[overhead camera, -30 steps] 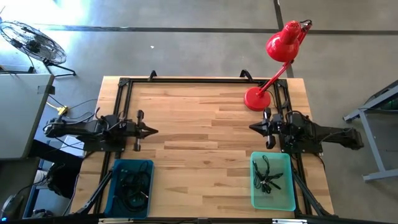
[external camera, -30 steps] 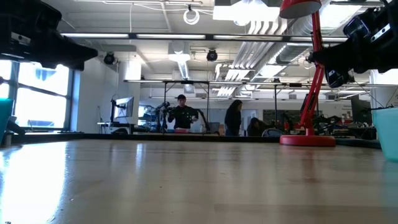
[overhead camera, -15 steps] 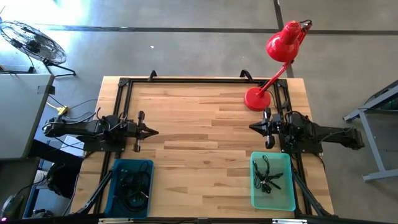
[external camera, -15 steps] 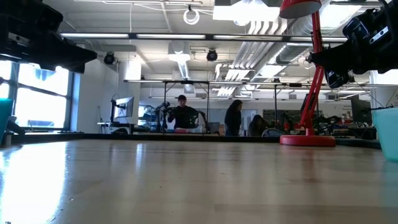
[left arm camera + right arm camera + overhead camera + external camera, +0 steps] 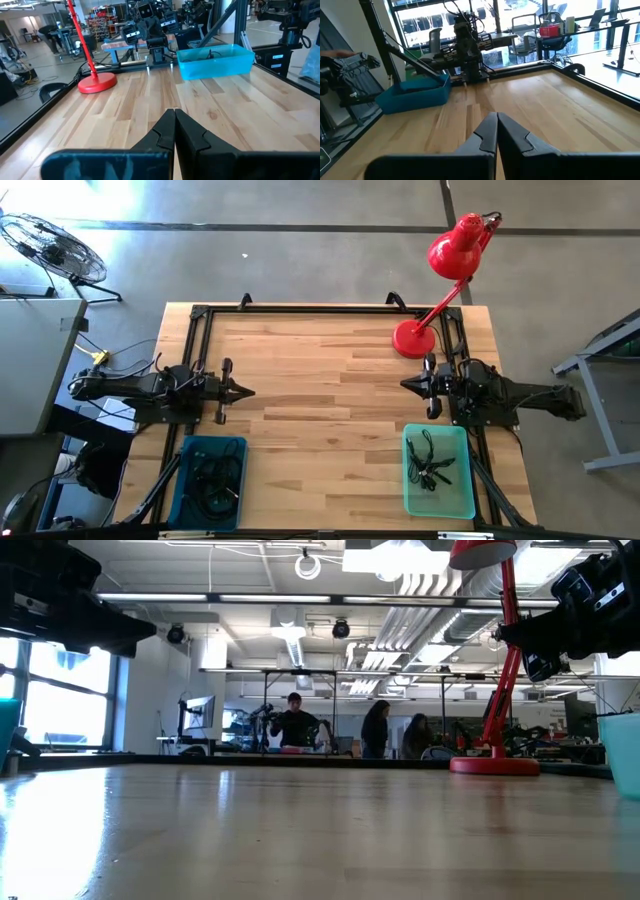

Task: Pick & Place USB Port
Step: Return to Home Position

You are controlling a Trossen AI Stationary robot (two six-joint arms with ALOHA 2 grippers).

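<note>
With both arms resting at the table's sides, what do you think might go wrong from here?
The lamp base stands close beside the right gripper, so a wide swing might knock it. The cables lie loosely tangled in the light bin; a loop may snag on the next reach in. The left gripper waits shut at the left side.

Set at the right side of the worktop [image 5: 320, 410], close to its lower edge in the high view: light blue bin [image 5: 452, 502], translucent, rectangular, open-topped, upright, long side running away from that edge. Inside, on its floor, toward the half nearer the worktop's middle: black charger cables [image 5: 431, 463], thin, loosely tangled, with small dark plug ends. On the left side, about level with it: darker blue bin [image 5: 188, 452], likewise upright and open, with black cable [image 5: 212, 483] coiled inside.
</note>
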